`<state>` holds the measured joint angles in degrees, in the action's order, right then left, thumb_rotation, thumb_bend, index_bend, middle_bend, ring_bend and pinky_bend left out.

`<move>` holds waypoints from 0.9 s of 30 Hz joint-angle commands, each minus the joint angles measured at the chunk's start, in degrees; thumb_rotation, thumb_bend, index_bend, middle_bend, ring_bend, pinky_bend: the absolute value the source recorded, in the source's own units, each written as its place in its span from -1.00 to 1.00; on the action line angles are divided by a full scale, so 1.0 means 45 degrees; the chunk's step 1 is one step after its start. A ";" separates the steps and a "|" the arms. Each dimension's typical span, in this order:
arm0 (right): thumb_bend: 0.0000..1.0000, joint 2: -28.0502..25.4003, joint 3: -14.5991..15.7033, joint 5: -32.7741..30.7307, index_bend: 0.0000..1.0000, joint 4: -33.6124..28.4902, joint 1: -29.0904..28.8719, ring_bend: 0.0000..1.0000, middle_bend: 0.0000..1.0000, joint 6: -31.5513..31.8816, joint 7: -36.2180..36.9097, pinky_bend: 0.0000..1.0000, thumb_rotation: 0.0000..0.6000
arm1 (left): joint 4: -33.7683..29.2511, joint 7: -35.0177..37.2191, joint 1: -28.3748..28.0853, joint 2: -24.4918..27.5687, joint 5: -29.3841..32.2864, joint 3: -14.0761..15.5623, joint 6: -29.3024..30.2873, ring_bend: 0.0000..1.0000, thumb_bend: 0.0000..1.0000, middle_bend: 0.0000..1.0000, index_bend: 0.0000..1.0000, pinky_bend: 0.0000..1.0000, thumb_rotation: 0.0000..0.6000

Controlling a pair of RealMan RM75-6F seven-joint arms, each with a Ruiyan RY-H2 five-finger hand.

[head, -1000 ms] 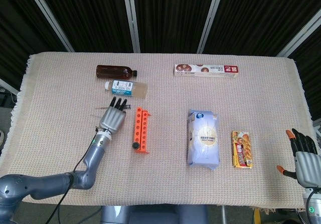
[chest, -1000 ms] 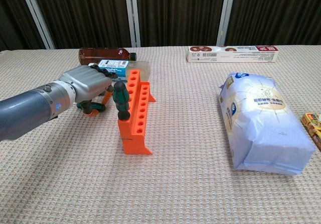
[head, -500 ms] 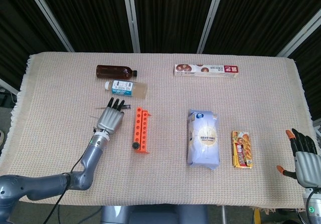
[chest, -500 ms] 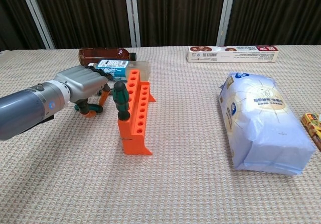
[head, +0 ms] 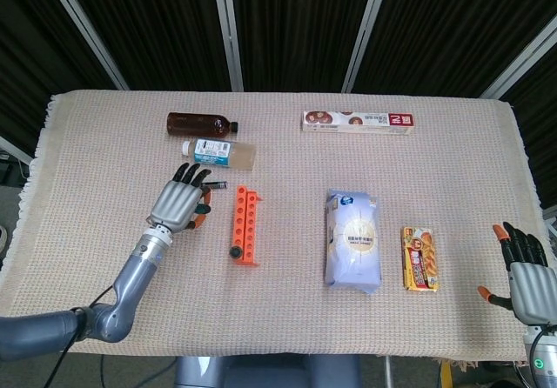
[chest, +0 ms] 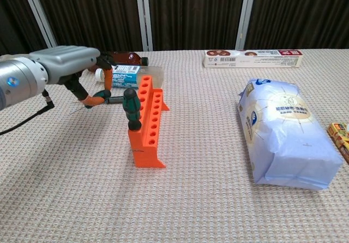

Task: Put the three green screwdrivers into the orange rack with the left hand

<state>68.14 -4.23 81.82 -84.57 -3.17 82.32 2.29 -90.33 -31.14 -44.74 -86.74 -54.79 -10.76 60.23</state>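
Observation:
The orange rack stands left of centre, with one green screwdriver upright in its near end hole. My left hand hovers left of the rack and pinches the handle of a second green screwdriver between thumb and finger, lifted off the cloth. Past the fingers pokes the handle of a third screwdriver; its shaft is hidden under the hand. My right hand hovers at the table's front right edge, fingers apart, holding nothing.
Behind the left hand lie a brown bottle and a clear labelled bottle. A long snack box sits at the back. A white-blue bag and a small snack packet lie to the right.
My left hand has risen and shifted left, lifting a green screwdriver off the cloth with it. The rack, its screwdriver and the right hand have stayed put.

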 commanded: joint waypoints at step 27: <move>-1.00 0.0013 -0.0024 -0.0033 -1.00 0.0053 0.0009 -1.00 -1.00 -0.0015 0.0036 -1.00 1.00 | -0.2380 1.5027 0.2082 0.2146 -0.3989 -0.1653 -0.1080 -1.00 0.11 -0.75 0.28 -1.00 1.00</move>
<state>68.21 -4.34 81.67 -84.33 -3.12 82.25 2.46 -101.59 35.45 -35.24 -76.93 -71.89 -17.89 56.09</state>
